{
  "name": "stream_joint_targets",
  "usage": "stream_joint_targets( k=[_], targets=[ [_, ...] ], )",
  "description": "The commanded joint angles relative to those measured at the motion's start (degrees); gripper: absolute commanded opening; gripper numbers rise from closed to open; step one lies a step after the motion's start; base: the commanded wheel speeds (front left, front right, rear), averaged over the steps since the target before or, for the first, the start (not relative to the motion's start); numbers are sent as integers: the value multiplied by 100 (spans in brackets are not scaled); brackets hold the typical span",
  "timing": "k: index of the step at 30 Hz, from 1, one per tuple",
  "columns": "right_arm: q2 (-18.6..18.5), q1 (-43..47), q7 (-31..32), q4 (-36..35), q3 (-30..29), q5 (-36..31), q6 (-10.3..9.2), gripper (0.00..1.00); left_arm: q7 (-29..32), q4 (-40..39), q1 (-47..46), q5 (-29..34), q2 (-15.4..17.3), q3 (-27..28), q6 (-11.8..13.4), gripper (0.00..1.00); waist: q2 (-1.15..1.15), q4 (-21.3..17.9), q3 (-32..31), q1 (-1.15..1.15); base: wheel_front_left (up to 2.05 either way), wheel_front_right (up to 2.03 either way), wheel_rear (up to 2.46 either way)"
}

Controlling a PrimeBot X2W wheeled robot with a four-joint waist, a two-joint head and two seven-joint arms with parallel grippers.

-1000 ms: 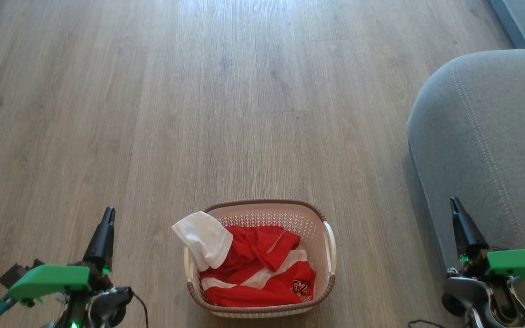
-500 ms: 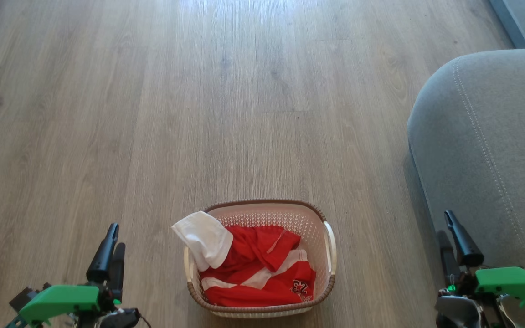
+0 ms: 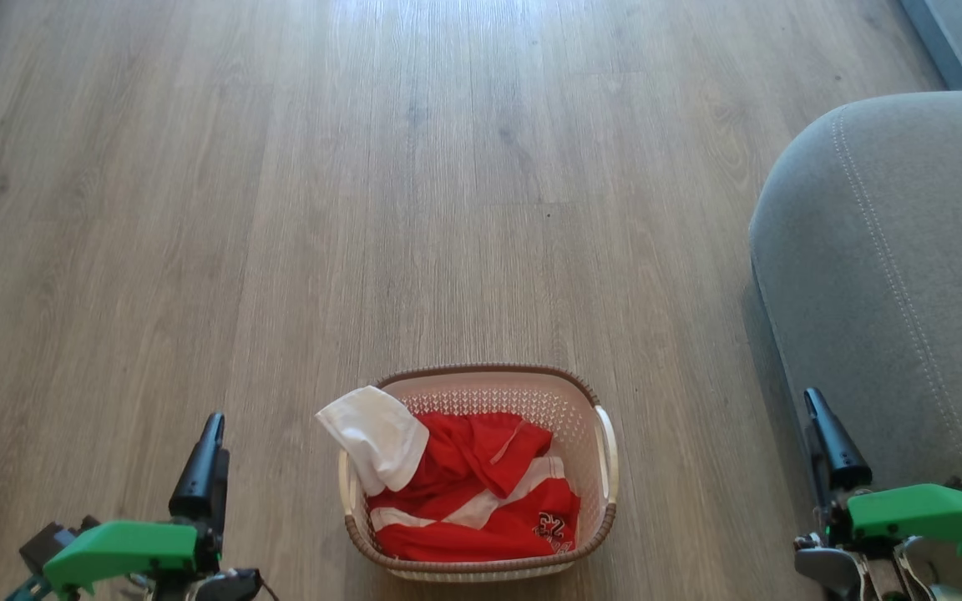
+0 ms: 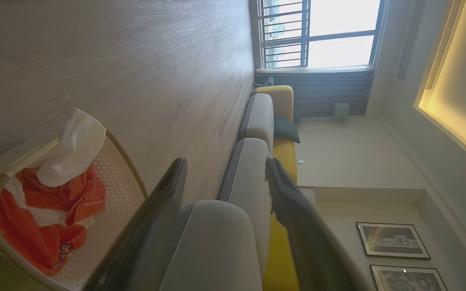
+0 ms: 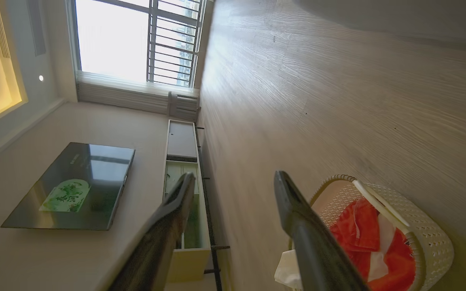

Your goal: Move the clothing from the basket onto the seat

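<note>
Two garments [image 3: 481, 492] in one basket [image 3: 608, 451]; one seat [image 3: 890, 250]; left hand [image 3: 215, 434], right hand [image 3: 813, 411] spread

Grey-brown wood-plank floor [image 3: 448, 209] runs up to a barred window [image 5: 111, 36]. A wall-mounted television [image 5: 71, 186] (a green graphic on its screen) hangs near a long low cabinet [image 5: 182, 139]. On another wall are two framed pictures [image 4: 392, 240]. A dark throw pillow [image 4: 285, 129] rests against yellow upholstery [image 4: 283, 101].

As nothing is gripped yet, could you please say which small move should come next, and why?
Probably lower the right claw toward the red garment in the basket: that claw is open and empty, the garment lies exposed, and the seat is on the robot's right.
</note>
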Motion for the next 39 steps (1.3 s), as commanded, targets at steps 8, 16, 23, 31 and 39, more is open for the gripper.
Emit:
stream_joint_targets(
  k=[8,16,23,31,39],
  targets=[
    [-42,-316,-179,-277,10,-1075,1,100,-177,-156,-319,836,40,59,8,100,0,5,2,0,0,0,0],
    [-63,-371,-314,-391,215,-2118,1,100,-310,-254,-318,1503,43,15,59,100,0,6,14,0,0,0,0],
    [-121,-428,-432,-415,383,-2796,1,100,-428,-340,-319,2097,46,-37,100,100,0,14,15,0,0,0,0],
    [-174,-484,-567,-409,561,-3465,1,100,-562,-440,-318,2770,49,-71,153,100,0,23,18,0,0,0,0],
    [-195,-546,-702,-355,724,-4077,1,100,-696,-523,-316,3463,53,-91,173,100,0,7,23,0,0,0,0]
  ],
)
